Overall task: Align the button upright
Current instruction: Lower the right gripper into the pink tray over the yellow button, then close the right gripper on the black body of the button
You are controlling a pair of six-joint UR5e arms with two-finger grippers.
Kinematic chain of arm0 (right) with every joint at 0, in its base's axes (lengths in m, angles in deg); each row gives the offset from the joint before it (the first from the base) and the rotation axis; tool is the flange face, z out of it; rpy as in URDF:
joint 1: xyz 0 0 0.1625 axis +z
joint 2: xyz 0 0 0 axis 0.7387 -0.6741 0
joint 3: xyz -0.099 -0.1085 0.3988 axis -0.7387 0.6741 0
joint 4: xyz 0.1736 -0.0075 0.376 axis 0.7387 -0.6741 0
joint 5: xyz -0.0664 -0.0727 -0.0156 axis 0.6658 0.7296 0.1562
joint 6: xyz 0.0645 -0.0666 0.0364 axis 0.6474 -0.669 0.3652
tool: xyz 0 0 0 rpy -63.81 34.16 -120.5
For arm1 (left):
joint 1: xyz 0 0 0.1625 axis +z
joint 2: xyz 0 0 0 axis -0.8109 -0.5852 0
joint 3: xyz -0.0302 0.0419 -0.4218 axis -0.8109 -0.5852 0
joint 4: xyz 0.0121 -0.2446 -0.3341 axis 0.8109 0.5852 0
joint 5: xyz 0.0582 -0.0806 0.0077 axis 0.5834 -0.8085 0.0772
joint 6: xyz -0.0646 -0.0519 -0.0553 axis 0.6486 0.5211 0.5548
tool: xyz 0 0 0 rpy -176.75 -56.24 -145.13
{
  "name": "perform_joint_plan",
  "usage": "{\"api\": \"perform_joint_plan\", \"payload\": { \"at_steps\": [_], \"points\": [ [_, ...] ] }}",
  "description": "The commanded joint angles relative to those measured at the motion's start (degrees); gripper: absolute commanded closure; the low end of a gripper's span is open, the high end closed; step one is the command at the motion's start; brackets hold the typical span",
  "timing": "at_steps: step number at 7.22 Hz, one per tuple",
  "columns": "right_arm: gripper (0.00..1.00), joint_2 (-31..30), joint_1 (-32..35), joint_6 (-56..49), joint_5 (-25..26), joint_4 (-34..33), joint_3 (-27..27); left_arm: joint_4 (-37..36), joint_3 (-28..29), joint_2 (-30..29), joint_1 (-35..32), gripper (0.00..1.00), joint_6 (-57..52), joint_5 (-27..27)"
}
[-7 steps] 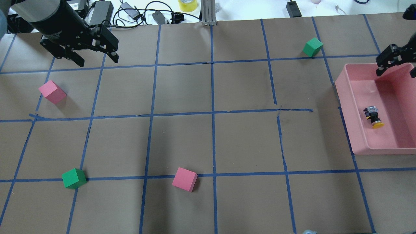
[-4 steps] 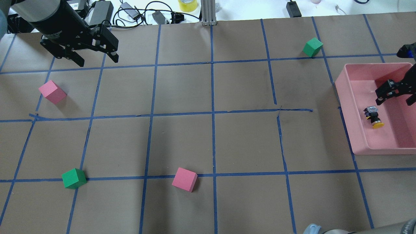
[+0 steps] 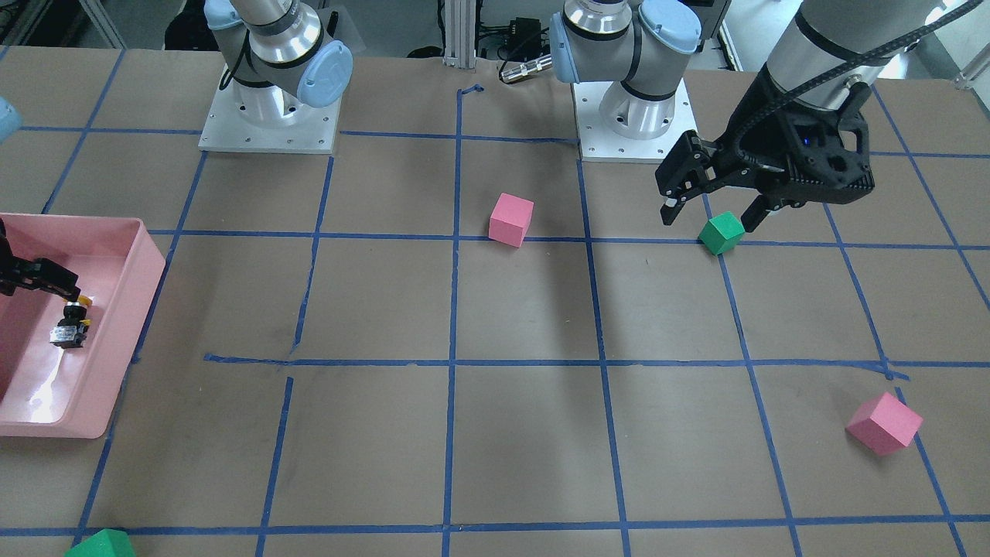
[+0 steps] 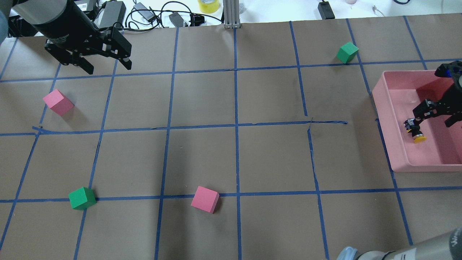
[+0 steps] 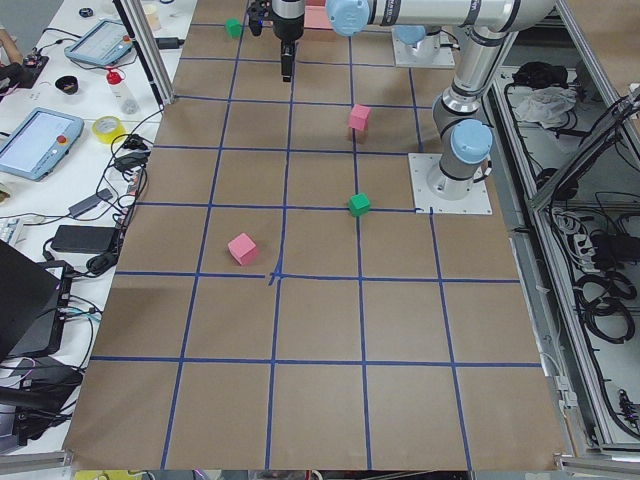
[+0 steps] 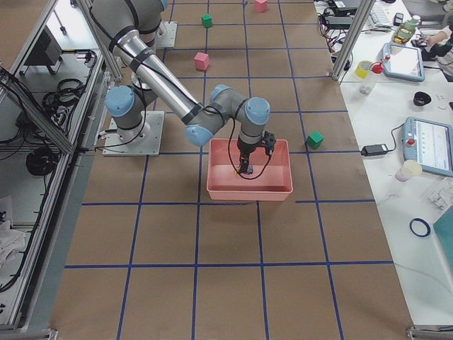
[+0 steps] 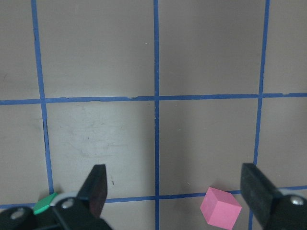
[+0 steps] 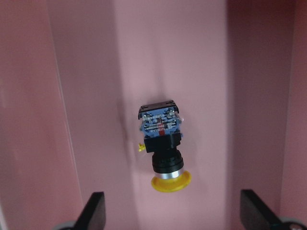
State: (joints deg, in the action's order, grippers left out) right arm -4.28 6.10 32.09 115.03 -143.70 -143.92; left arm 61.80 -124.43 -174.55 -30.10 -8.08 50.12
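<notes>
The button [image 4: 415, 130] lies on its side on the floor of the pink tray [image 4: 383, 119], yellow cap toward the robot. It also shows in the right wrist view [image 8: 163, 143] and the front view [image 3: 68, 329]. My right gripper [image 4: 435, 117] is open inside the tray, just above the button and slightly beyond it. In the right wrist view the button lies ahead of the open fingertips [image 8: 93, 211], untouched. My left gripper [image 4: 108, 68] is open and empty, high over the far left of the table.
Two pink cubes [image 4: 57, 102] [image 4: 205, 199] and two green cubes [image 4: 82, 198] [image 4: 347, 52] lie scattered on the taped brown table. The tray walls [image 8: 29, 120] stand close on both sides of the right gripper. Cables and boxes lie beyond the far edge.
My right gripper has come down from over the tray's far rim into the tray, ending just above the button. The button and the left arm have not moved.
</notes>
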Motion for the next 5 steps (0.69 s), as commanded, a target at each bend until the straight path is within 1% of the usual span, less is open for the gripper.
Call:
{"api": "perform_joint_plan", "payload": {
  "at_steps": [1,2,4,5],
  "points": [
    [0.0,3.38,-0.1,-0.02,0.36,-3.67,-0.03,0.09,0.0,-0.05,0.0,0.0,0.0,0.0],
    [0.0,4.53,-0.19,-0.11,2.1,-4.58,-0.03,0.09,0.0,0.04,0.0,0.0,0.0,0.09],
    [0.0,5.07,-0.19,-0.03,1.16,-5.2,-1.25,0.0,0.0,-0.05,0.0,0.0,0.0,0.09],
    [0.0,5.68,-0.19,-0.03,1.33,-6.59,-1.61,0.0,0.0,-0.05,0.0,0.0,0.0,0.09]
  ]
}}
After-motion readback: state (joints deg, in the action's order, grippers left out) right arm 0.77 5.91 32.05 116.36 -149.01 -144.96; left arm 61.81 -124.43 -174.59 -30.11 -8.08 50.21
